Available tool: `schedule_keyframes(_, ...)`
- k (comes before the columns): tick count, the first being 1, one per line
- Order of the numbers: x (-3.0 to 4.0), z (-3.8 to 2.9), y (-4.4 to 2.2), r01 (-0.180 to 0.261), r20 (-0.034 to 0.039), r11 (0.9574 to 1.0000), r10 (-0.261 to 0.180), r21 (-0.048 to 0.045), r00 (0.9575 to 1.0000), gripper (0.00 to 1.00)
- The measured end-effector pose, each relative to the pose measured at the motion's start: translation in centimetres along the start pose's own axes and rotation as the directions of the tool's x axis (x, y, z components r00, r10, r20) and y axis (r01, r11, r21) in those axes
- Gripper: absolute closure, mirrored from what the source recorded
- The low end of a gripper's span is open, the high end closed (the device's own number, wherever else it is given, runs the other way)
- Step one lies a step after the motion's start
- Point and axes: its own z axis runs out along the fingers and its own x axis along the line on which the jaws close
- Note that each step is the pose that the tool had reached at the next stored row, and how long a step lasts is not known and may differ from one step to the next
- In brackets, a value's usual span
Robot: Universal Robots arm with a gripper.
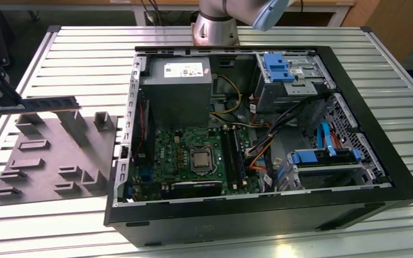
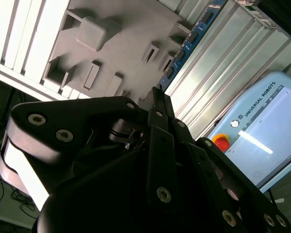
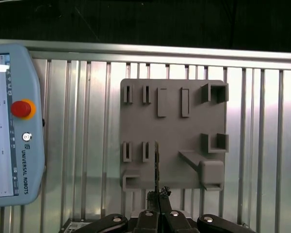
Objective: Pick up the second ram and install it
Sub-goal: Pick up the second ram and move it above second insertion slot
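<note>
**Second ram in the clamp, held over the fixture: keep it square and level**

The black two-fingered end effector point(image 3: 158, 199) is closed near the middle of the second ram point(image 1: 38, 104), a slim dark blue memory stick, with a finger pressed on each flat face. In the exterior view the stick hangs level just over the tall posts of the grey moulded fixture plate point(image 1: 52, 158). It is well apart from the open black computer case point(image 1: 264, 217) on the exterior view's right. The green motherboard point(image 1: 185, 153) and its long black slots point(image 1: 232, 153) lie inside that case. Everything rests on the ribbed aluminium tabletop point(image 1: 84, 43).

Though the grip is near the middle, I judge the free ends prone to sag or twist. A firm, square clamp and slow, level travel would serve best, keeping the stick's lower edge off the posts.
</note>
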Motion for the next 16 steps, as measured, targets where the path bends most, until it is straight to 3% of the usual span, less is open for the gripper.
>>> schedule_keyframes(16,0.01,0.0,-0.63,0.0,0.0001,1.0,0.0,0.0,1.0,0.89)
